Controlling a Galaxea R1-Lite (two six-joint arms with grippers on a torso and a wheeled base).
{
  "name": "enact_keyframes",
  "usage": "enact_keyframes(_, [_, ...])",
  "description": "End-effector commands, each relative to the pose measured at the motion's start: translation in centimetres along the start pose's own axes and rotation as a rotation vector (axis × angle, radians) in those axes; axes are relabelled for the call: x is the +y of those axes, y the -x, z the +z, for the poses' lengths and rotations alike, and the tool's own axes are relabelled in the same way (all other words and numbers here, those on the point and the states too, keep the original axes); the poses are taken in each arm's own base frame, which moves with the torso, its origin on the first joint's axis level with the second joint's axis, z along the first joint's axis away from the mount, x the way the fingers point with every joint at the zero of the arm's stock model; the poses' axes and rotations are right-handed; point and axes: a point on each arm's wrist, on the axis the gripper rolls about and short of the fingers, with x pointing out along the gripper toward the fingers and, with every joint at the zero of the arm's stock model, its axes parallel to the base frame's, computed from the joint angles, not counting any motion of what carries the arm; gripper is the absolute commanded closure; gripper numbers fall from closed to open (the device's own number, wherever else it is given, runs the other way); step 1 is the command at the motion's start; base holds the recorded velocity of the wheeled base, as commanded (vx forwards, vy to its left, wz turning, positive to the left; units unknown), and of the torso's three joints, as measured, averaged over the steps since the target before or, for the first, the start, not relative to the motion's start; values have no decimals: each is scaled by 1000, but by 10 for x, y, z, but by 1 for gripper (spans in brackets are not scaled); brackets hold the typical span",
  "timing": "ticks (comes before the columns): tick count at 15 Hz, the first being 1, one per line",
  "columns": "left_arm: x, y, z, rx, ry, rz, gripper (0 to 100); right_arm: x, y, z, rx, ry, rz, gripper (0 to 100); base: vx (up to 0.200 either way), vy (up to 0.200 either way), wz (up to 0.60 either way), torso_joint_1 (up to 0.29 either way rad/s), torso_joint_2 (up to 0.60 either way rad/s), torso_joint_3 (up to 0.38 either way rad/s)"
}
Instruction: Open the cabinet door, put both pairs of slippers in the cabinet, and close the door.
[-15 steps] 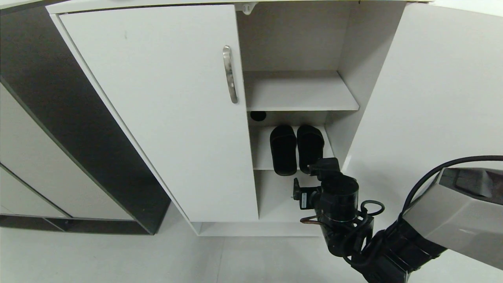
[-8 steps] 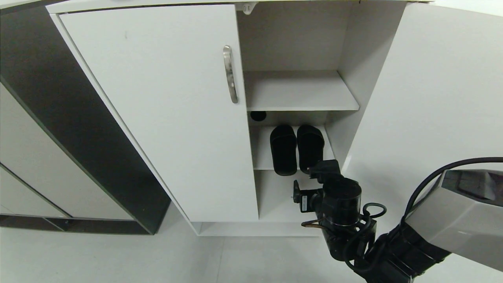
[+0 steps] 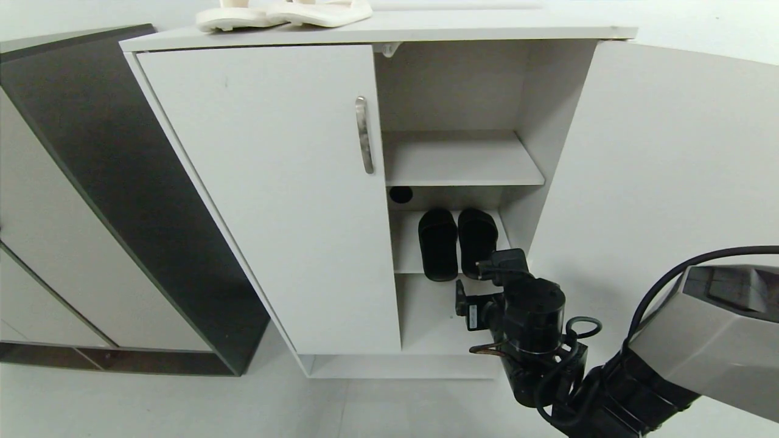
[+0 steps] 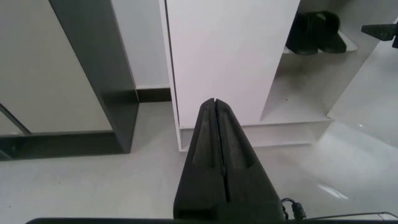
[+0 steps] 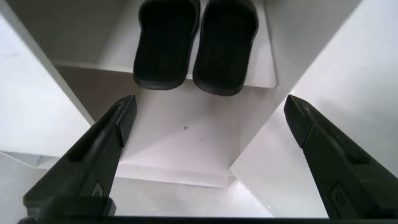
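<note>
Head camera shifted; right arm eased back a little

The whole head view has moved, so the cabinet [image 3: 274,201] now sits lower in it and its top [image 3: 487,30] has come into sight, with a pair of white slippers [image 3: 286,13] lying on it. That is the camera's move, not the cabinet's. Before the shift, the right gripper [image 5: 209,102] drew back slightly from the shelf edge where the black slippers [image 3: 456,243] lie, and it has since kept about that same place.
</note>
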Motion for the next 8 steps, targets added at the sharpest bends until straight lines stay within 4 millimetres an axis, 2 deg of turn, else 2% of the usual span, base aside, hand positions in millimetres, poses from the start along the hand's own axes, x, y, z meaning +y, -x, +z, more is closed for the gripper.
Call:
enact_keyframes(1, [0,0,0,1,0,0,100,0,1,-1,2,2,-1,0,0,0,0,2,7,203])
enact_keyframes(5, [0,0,0,0,3,7,100,-2,2,-1,-4,-1,8,0,0,0,0,0,4,185])
enact_keyframes(8, [0,0,0,0,5,10,100,-7,9,1,-7,-4,57,0,0,0,0,0,0,0])
